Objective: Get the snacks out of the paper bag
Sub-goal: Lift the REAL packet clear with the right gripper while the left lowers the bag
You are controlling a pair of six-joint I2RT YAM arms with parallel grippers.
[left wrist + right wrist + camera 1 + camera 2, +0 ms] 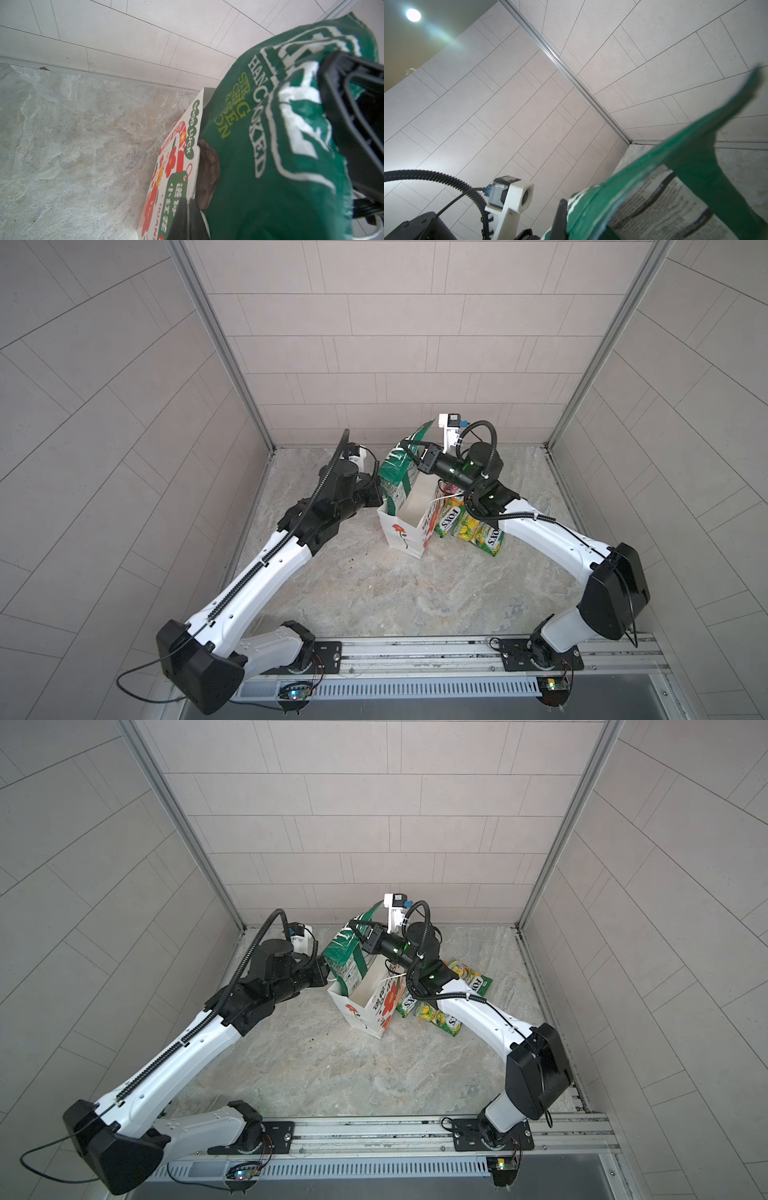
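We have the left gripper point(377, 495) closed, seemingly pinching the 9 o'clock rim of the tall white paper carrier bag point(400, 539) so that it stands steady. The right gripper point(409, 449) clamps the top of the dark green crinkled crisp bag point(397, 475), which sticks half out of the opening, tilted toward 1 o'clock. Several glossy green-yellow pouches point(478, 531) lie on the marbled tabletop point(374, 597) at the carrier's 3 o'clock.

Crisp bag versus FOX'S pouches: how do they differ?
The crisp bag is large and dark green; the FOX'S pouches are small, mostly yellow-green. The crisp bag hangs tilted in the right gripper at the mouth of the paper bag; the pouches lie on the table beside it. Both are snack packs.
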